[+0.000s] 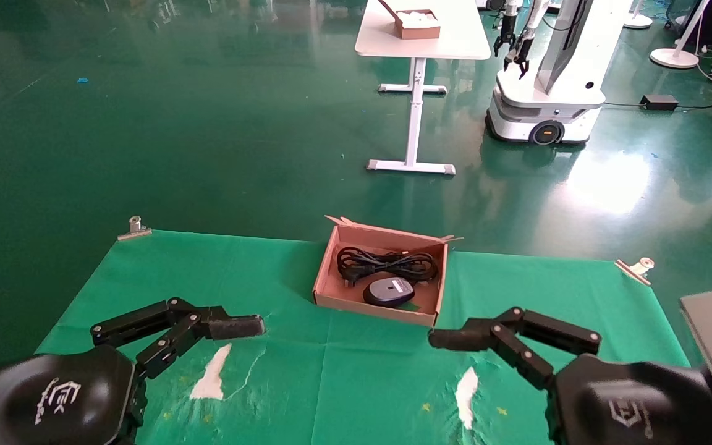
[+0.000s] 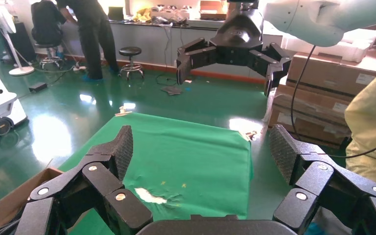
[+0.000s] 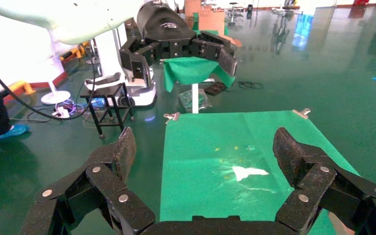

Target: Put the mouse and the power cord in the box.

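The box (image 1: 325,272) stands on the green cloth at the middle of the table's far edge. Inside it the power cord (image 1: 387,262) lies coiled along the far side. The mouse (image 1: 389,291) rests in front of the cord, label side up. My left gripper (image 1: 235,326) (image 2: 200,147) hovers open over the cloth, to the left of the box and nearer to me. My right gripper (image 1: 452,339) (image 3: 203,147) hovers open just in front of the box's right corner. Both hold nothing. A corner of the box (image 2: 10,200) shows in the left wrist view.
The green cloth (image 1: 356,383) has two white tears (image 1: 211,374) (image 1: 466,389) near the front. Metal clips (image 1: 135,227) (image 1: 637,269) pin its far corners. Beyond the table are a white table with a brown box (image 1: 418,25) and another robot (image 1: 547,93).
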Motion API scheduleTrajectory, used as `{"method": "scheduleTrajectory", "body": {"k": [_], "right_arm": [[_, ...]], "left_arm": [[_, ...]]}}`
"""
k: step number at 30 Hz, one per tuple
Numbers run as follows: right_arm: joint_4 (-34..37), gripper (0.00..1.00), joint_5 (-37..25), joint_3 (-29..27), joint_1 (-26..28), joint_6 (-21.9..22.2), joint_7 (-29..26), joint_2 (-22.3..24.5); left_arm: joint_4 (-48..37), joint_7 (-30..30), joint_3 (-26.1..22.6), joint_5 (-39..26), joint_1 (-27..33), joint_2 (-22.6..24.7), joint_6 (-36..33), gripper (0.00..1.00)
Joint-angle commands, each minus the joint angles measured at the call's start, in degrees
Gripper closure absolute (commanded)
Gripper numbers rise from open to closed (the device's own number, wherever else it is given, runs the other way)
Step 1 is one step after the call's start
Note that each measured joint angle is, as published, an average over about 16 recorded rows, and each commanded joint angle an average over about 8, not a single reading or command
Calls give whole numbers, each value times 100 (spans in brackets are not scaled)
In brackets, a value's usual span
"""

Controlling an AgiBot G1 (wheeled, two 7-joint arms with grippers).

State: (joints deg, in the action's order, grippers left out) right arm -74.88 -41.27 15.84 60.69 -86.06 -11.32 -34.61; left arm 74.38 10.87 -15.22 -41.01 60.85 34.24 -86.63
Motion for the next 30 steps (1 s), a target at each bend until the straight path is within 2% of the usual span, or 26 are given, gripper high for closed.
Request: {"method": "scheduleTrajectory", "body": {"k": [1, 30], "right_arm": [[-50, 0, 24, -8, -35, -14, -19, 17], [128, 0, -53, 15, 83, 34, 60, -37]], "left_arm": [[14, 2, 13, 16, -12, -13, -15, 0], [-76, -11, -71, -74, 63, 68, 84, 0]]}}
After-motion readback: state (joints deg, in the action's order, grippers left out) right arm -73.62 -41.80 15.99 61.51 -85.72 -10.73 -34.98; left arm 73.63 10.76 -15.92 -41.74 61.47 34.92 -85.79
